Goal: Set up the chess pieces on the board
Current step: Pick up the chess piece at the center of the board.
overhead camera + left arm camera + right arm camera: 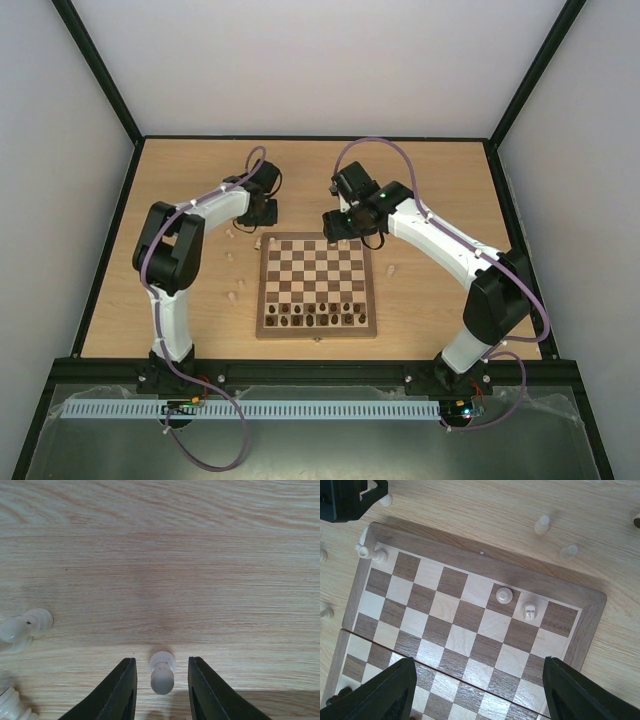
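No legible text, no labels, numbers or signs, the board (318, 275) unmarked wood

Two chess pieces (12, 705) cut off by left edge.

Dark chessmen (320, 320) clustered at near side; light wood tabletop (440, 180) beneath.

Robotics lab test cell; white enclosure walls (300, 60); black frame (100, 68); light wood tabletop (440, 190); cable duct (300, 410)
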{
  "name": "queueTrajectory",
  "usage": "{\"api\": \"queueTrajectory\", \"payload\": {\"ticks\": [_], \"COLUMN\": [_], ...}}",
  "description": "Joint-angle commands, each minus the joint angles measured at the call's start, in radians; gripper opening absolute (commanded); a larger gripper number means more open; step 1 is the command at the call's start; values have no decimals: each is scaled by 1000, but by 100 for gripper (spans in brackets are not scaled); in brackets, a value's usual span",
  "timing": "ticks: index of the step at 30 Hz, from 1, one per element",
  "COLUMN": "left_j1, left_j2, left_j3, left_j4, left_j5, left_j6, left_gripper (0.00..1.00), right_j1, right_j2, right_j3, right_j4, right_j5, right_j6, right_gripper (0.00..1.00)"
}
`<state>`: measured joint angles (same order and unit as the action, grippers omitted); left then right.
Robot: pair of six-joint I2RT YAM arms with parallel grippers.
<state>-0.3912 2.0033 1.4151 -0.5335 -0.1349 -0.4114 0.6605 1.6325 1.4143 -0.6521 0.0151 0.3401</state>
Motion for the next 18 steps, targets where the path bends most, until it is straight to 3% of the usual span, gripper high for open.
{"api": "queueTrajectory", "payload": {"ticks": [1,11,18], "left_j1": [6,7,4], "left_j2": [28,44,-91], "left_j3": [25,32,34], "left_j4": [-8,-12,-59], "left_j5": [-6,-24,-59], "left_j6": [3,6,4], "left_gripper": [30,7,6], "right_j1": [-5,-7,-9], "right_j2": [-35,-26,-24], "right_j3": [-16,-15,-6], "right_j4": [-32,-27,-27], "right_j5": [6,3,0], "right_j6": [-9,-13,-14], "right_gripper": [70,69,69]}}
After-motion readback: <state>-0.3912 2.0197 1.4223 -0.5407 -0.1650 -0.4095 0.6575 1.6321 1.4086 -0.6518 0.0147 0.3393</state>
